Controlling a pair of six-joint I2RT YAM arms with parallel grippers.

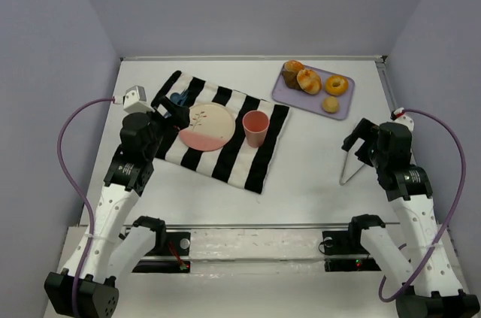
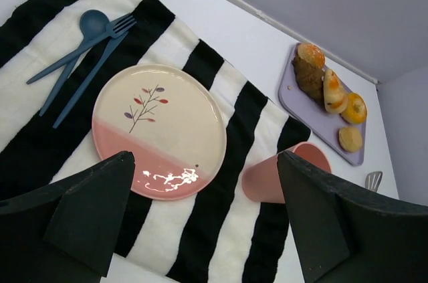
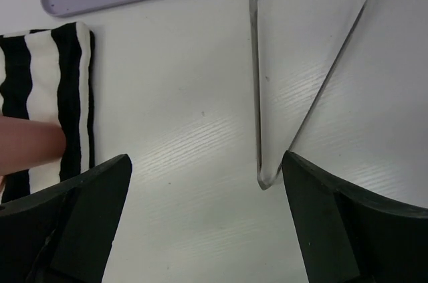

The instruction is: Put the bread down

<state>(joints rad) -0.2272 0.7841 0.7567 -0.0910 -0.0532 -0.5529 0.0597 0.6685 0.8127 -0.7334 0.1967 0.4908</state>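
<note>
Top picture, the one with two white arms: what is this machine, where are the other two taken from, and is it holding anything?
Those are two robot arms bolted to a table, filmed from above and behind. The other two pictures come from a camera on each wrist; the dark wedges at the bottom are that arm's own fingers. On the table lie a striped cloth with a plate, a pink cup and blue cutlery, a lilac tray of bread pieces, and metal tongs. The left gripper and right gripper are both open, holding nothing.
</note>
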